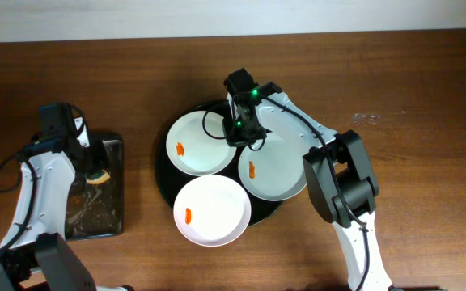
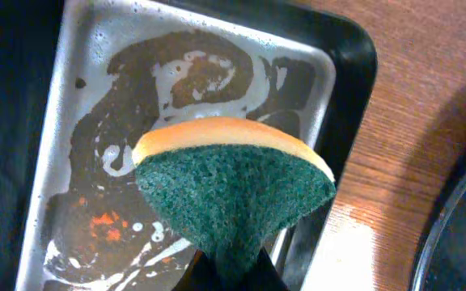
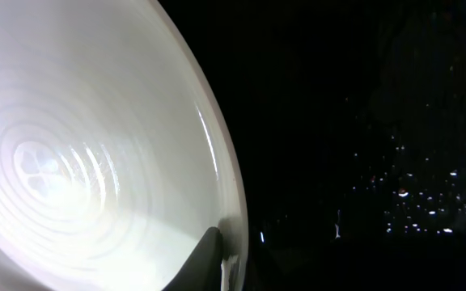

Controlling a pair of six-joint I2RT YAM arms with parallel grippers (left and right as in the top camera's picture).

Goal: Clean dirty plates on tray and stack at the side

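Three round white shallow plates (image 1: pixel 211 212), each orange-smeared, are being carried on one large round black rimmed tray (image 1: pixel 161 171), at 10, 3 and 6 o'clock. The 10 o'clock plate (image 1: pixel 194 145) is being pinched at its rim by the right gripper (image 1: pixel 241 136). One green-and-yellow sponge (image 2: pixel 233 194) is being clamped by the left gripper (image 2: pixel 229 272).

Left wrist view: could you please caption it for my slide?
Left pincer holds a green sponge over the wet dark tray.

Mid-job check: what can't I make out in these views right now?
- Right gripper jaws: overhead, its own wrist covers them; wrist view shows one finger at the plate rim.
- Left gripper fingers: left wrist view, sponge covers them.
- That plate's smear: cut off in right wrist view.
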